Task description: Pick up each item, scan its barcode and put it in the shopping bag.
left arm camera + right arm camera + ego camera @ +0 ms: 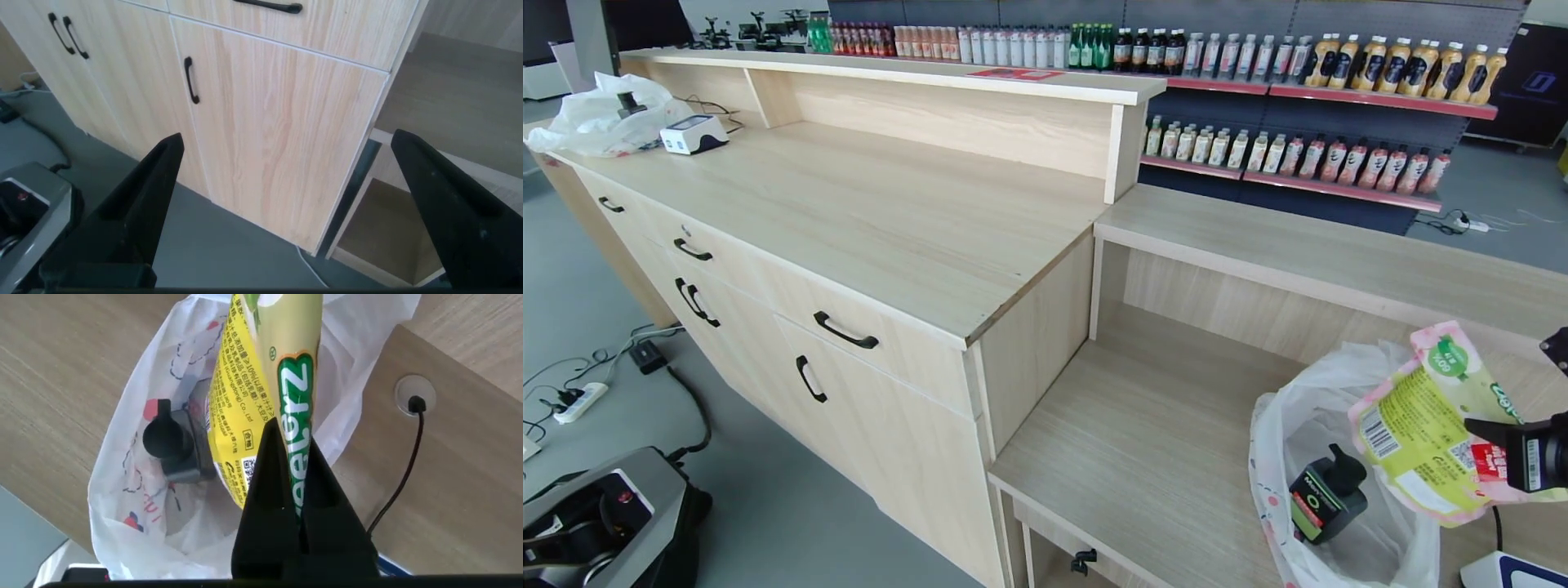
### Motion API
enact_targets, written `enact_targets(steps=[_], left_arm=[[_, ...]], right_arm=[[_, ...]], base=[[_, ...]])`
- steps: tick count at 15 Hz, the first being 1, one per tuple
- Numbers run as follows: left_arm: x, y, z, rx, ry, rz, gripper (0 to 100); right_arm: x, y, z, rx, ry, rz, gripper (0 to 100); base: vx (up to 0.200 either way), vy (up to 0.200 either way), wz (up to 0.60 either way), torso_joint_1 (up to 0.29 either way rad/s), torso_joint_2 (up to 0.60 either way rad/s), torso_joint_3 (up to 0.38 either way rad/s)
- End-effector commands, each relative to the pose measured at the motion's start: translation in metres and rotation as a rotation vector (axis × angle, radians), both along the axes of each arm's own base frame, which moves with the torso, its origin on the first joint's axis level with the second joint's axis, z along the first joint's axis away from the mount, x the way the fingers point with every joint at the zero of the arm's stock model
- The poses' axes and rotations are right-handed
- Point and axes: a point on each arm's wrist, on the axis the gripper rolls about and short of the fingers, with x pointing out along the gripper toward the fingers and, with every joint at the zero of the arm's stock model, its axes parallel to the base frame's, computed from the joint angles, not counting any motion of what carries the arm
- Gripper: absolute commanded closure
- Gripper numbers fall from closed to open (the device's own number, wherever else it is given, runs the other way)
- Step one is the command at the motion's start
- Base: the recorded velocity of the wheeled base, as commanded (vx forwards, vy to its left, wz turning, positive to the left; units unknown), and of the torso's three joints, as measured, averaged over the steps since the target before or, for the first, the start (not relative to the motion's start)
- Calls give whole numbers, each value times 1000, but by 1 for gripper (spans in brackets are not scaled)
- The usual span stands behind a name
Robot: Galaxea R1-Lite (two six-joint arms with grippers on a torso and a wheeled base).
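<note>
My right gripper (1507,449) is shut on a yellow-green snack pouch (1417,425) with a pink edge, held tilted above the open white shopping bag (1307,408) on the low right counter. In the right wrist view the pouch (261,384) hangs from my gripper (294,506) right over the bag (139,457). A dark bottle with a green label (1323,494) lies inside the bag, and shows there as the dark bottle (172,445). My left gripper (286,212) is open, held up in front of the cabinet doors (270,122), with nothing between its fingers.
A white device (1507,572) sits at the counter's near right corner, with a black cable (409,457) running to a grommet. A small white scanner (693,134) and another white bag (596,118) lie far left on the tall counter (849,204). Drink shelves (1298,90) stand behind.
</note>
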Motion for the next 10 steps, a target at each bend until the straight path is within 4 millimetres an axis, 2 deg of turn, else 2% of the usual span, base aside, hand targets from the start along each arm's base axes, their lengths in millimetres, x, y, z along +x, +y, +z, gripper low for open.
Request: enact_targets(steps=[1,5,9,10], left_arm=[[0,0,0,0,1,0,0],[0,0,0,0,1,0,0],[0,0,0,0,1,0,0],[0,0,0,0,1,0,0]], right_arm=[[8,-3,-9,15,41,2,100],[27,-8,-21,6,32,15,100],[47,-4,-36,-1,32,68,100],[47,-4,-36,-1,32,68,100]], base=[[0,0,0,0,0,0],[0,0,0,0,0,0],[0,0,0,0,0,0],[0,0,0,0,0,0]])
